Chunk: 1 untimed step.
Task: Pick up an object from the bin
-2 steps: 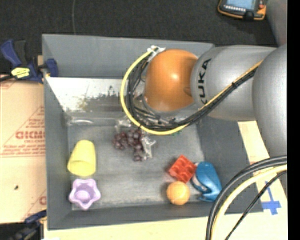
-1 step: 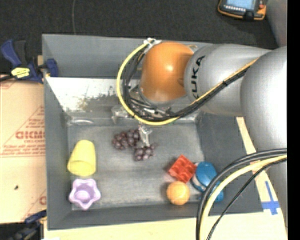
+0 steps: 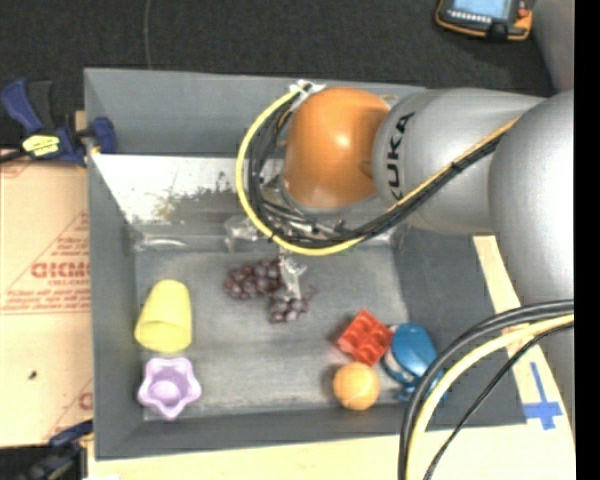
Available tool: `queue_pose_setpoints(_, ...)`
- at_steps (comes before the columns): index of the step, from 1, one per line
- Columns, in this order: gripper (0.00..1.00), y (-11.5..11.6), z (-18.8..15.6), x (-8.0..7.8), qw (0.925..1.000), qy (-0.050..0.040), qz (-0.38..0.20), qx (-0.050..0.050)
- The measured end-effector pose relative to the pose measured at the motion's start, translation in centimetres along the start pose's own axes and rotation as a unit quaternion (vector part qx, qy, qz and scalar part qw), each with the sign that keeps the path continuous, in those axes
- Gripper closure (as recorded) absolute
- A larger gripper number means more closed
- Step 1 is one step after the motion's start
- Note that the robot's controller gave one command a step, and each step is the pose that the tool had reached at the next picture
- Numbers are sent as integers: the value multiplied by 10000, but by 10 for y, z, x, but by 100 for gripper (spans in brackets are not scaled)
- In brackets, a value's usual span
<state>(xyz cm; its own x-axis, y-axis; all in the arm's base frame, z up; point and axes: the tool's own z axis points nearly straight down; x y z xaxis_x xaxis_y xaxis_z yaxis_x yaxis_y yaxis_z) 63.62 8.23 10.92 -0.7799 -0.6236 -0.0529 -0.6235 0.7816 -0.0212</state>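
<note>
A bunch of dark purple grapes (image 3: 260, 286) lies in the middle of the bin, toward the back. My gripper (image 3: 292, 274) hangs below the orange wrist cover and comes down onto the right part of this bunch, touching it or just above it. Much of the gripper is hidden by the cover and cables. To the right front of the grapes sits a red toy block (image 3: 364, 337).
A yellow cup (image 3: 165, 316) lies on its side at the left, with a lilac flower-shaped piece (image 3: 168, 386) in front of it. An orange ball (image 3: 356, 385) and a blue rounded thing (image 3: 412, 352) sit at the front right. The arm spans the bin's right side.
</note>
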Motion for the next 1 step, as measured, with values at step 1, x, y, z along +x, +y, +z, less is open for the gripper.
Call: queue_pose_setpoints(1,0,9,0,1,10000,-42,-72,28)
